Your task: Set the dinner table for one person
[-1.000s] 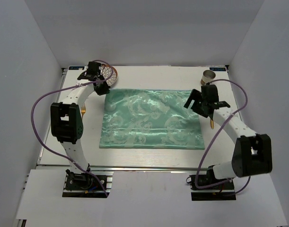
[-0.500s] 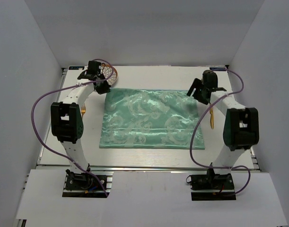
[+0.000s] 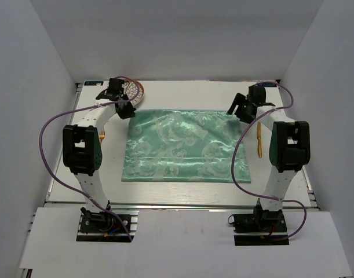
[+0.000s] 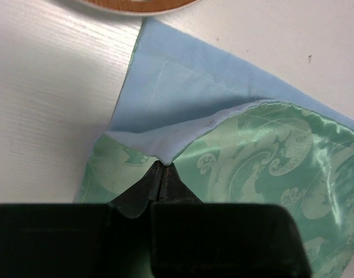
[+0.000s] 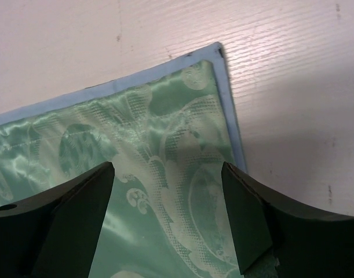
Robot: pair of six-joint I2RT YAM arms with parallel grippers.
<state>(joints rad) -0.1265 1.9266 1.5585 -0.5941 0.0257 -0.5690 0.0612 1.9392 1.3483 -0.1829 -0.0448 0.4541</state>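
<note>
The dinner table (image 3: 188, 95) is a white planked top. A shiny green patterned cloth (image 3: 182, 145) lies flat at its middle. My left gripper (image 3: 126, 110) is shut on the cloth's far left corner; in the left wrist view the gripper (image 4: 160, 165) pinches the corner, folded back to show the cloth's pale blue underside (image 4: 182, 92). My right gripper (image 3: 237, 111) is open and hangs over the cloth's far right corner (image 5: 220, 55). In the right wrist view the gripper (image 5: 168, 200) has its fingers (image 5: 84, 202) spread wide above the cloth (image 5: 159, 150), holding nothing.
A round plate with a brown rim (image 3: 136, 92) sits at the far left, just behind the left gripper; its rim shows in the left wrist view (image 4: 136, 4). A gold utensil (image 3: 101, 134) lies left of the cloth and another (image 3: 259, 142) right of it.
My right arm has swung from beside the cloth's right edge to its far right corner, and now hides the metal cup at the far right. The left gripper has barely moved.
</note>
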